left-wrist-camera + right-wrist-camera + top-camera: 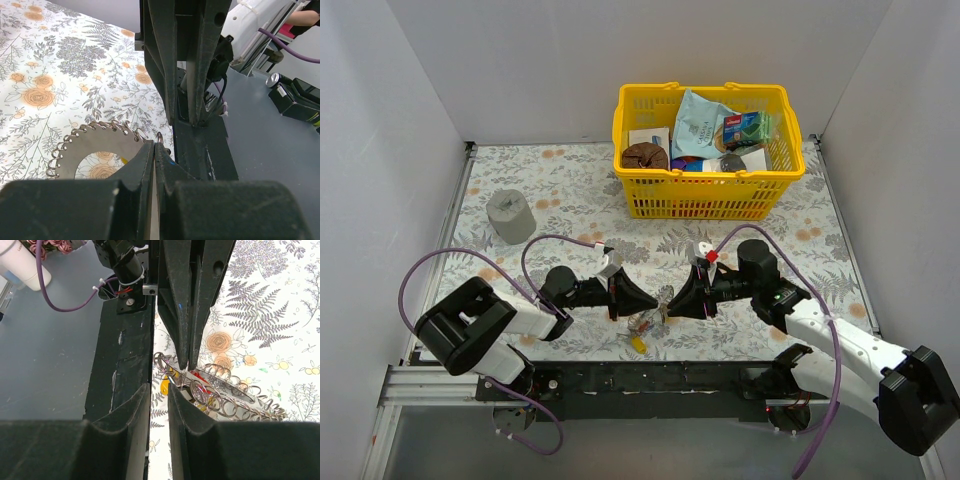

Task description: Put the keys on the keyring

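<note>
Two grippers meet tip to tip over the floral tablecloth (550, 190), close to the near edge. Lowest in the top view, just on the near side of the keyring, is a yellow-headed key (640, 343).

The keyring (95, 142) itself is held upright above the cloth between the two tips. It is a broad, dull-silver disc with a wide central hole through which the flower print shows. Its outer edge is lined with a row of small wire loops.

The left gripper (155, 146) reaches the ring from the left, its jaws pressed together on one small loop at the ring's edge. The right gripper (159, 386) comes from the opposite side, its fingers a narrow slit apart. Whether they pinch anything I cannot tell.

Beside the ring, right under both tips, the keys (192, 385) sit in a tangle of silver blades and thin rings, with red and yellow heads showing.

Far left of the keyring stands a grey cylinder (510, 216). Beyond the keyring, well apart, is a yellow basket (705, 195) full of packets.
</note>
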Controlling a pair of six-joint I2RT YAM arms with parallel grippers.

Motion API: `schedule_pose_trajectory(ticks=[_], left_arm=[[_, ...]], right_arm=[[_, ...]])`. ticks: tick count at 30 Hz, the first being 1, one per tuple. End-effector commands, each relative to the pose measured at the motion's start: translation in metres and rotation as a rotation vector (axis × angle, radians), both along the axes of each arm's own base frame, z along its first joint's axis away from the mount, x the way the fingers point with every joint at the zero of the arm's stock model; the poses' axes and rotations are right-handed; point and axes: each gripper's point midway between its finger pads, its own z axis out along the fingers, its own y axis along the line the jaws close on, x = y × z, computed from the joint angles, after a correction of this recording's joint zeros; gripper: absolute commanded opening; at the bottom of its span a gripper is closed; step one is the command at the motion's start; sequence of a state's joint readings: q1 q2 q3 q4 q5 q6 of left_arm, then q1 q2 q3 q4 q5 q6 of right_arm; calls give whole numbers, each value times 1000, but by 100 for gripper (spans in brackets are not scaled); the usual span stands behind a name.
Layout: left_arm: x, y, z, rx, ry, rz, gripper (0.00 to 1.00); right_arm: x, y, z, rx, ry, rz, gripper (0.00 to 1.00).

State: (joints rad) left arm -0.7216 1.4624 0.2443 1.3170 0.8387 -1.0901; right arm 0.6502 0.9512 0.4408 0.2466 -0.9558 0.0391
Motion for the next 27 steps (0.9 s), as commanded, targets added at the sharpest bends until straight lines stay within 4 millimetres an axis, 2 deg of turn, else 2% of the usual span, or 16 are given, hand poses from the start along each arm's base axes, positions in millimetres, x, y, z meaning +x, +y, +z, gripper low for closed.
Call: schedule_pose_trajectory(ticks=[1,6,10,14,19,24,27], left_arm=[[-16,16,113,-391,-452,-3,0],[-17,15,112,-389,-449,-14,0],[-18,15,112,-389,-448,-18,0],[-18,15,112,-387,-444,-22,0],[-17,13,110,-382,-438,-27,0],[-18,13,110,-380,-440,-34,0],[-18,13,110,-380,-438,-36,0]], right_arm=[[-2,2,2,25,-17,26,28],[0,2,-8,3,3,10,26],[5,2,-16,-18,12,-17,29],[5,2,-14,-11,10,-19,35],[6,3,-12,-3,10,-25,37],[11,7,-11,8,36,-49,34],[12,9,-12,8,61,-51,25]])
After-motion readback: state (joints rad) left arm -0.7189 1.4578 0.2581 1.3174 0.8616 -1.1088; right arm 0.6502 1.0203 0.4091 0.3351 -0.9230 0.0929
